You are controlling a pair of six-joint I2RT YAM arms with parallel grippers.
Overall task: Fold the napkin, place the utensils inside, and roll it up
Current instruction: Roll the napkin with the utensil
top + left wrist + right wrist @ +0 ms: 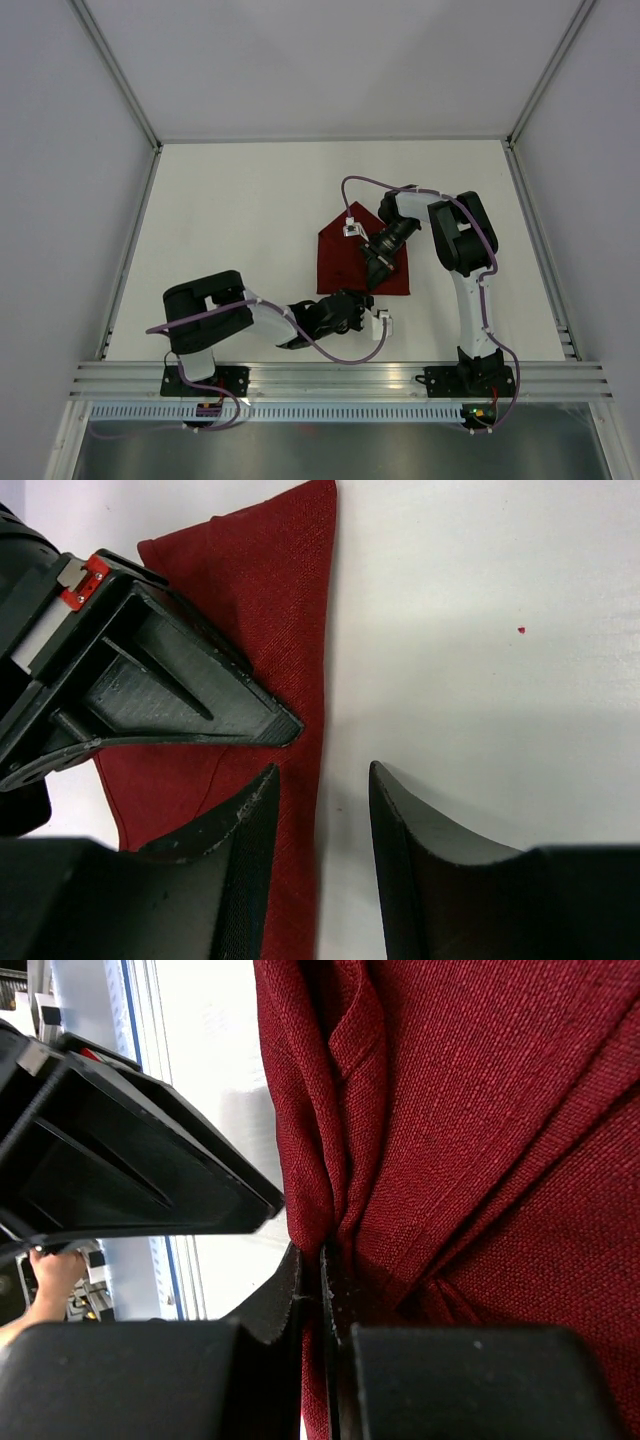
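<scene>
R gripper point(320, 1260) clamped on bunched napkin point(480, 1140) fold, cloth cut off by frame; L gripper point(322, 780) apart astride its edge.

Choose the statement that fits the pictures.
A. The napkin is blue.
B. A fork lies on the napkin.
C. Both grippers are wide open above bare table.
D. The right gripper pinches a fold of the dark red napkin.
D: the right wrist view shows the right gripper closed on a bunched fold of the napkin; the left gripper stands open at its edge.
</scene>
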